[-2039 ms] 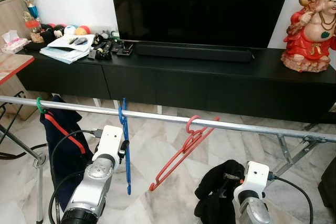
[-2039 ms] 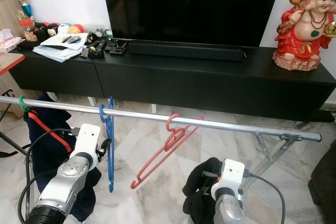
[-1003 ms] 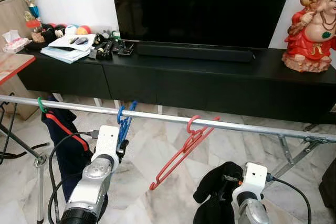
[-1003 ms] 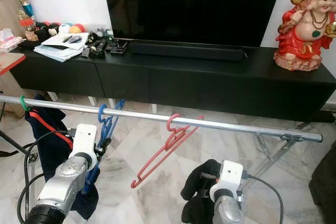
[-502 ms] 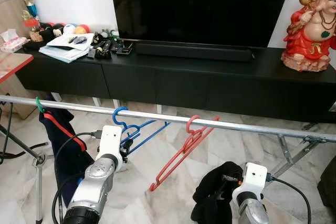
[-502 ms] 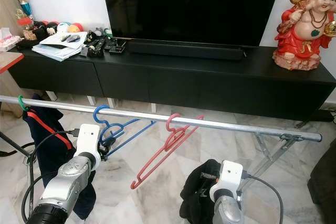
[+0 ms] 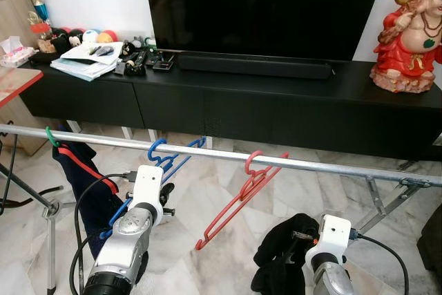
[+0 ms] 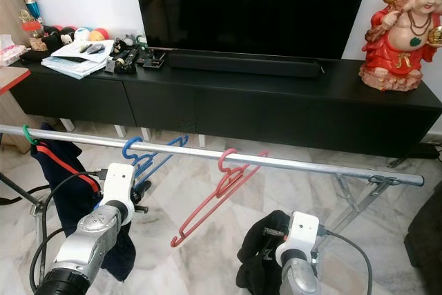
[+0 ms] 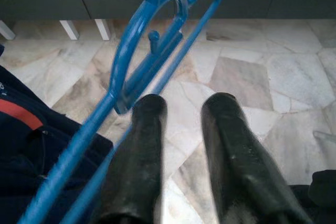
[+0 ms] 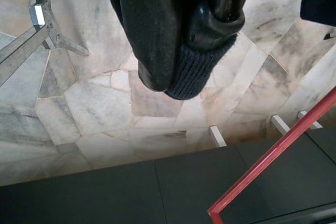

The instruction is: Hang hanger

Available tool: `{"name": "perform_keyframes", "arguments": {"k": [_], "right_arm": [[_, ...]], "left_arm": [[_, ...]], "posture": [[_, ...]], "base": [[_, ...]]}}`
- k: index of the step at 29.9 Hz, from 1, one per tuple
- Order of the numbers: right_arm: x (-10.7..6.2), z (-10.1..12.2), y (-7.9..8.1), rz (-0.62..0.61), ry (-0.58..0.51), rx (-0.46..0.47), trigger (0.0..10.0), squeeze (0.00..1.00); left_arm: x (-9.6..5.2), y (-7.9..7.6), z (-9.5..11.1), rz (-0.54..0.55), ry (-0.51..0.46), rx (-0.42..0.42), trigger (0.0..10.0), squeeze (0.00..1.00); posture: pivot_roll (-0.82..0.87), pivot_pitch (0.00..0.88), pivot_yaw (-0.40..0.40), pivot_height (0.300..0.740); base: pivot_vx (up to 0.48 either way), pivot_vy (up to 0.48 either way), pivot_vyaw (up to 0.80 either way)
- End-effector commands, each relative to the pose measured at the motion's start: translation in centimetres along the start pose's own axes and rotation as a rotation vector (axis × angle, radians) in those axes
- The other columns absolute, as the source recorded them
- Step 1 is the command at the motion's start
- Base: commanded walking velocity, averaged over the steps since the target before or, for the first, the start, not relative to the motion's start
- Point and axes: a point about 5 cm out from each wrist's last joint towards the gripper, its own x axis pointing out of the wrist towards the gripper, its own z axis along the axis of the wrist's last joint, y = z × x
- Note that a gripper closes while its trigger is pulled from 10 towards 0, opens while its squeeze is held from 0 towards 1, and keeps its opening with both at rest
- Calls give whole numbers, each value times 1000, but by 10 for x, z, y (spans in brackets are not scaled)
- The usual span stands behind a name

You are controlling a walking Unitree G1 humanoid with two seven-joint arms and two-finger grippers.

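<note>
While the blue hanger hooks over the rail, tilted, the left gripper sits just below it, fingers apart and gripping nothing. Beneath the rail, the right gripper is clamped on dark cloth.

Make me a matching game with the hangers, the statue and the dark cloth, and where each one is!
Things:
1. blue hanger
2. red hanger
3. statue
4. dark cloth

Places:
A. on the black cabinet, at the robot's right
B. hooked on the rail, in front of the left gripper
C. clamped in the right gripper
D. hooked on the rail near its middle, with no gripper by it

Pairs: 1-B, 2-D, 3-A, 4-C
</note>
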Motion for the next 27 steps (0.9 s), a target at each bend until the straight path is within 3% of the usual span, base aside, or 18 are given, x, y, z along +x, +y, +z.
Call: {"name": "perform_keyframes", "arguments": {"k": [1,14,18,19,24,26,27], "right_arm": [[3,4,4,18,-7,-1,10000,0],[3,2,4,23,5,0,10000,0],[3,2,4,23,6,-1,10000,0],[3,2,3,22,6,-2,10000,0],[2,1,3,20,9,-3,10000,0],[2,1,3,20,11,-2,10000,0],[2,0,3,21,11,-2,10000,0]], "left_arm": [[-2,4,-2,6,7,17,0,0],[-3,6,-6,12,28,-15,0,0],[-6,8,5,-7,-33,-52,0,0],[-9,9,13,-22,-87,-38,10000,0],[-21,14,22,-60,-131,-25,10000,0],[-27,17,23,-88,-131,-26,10000,1000],[-29,18,24,-99,-131,-26,10000,1000]], "posture": [[49,32,15,740],[49,33,14,740],[49,32,14,740],[49,32,14,740],[55,35,14,740],[55,35,14,740],[55,35,14,740]], "base": [[0,0,0],[0,0,0],[0,0,0],[0,0,0],[0,0,0],[0,0,0],[0,0,0]]}}
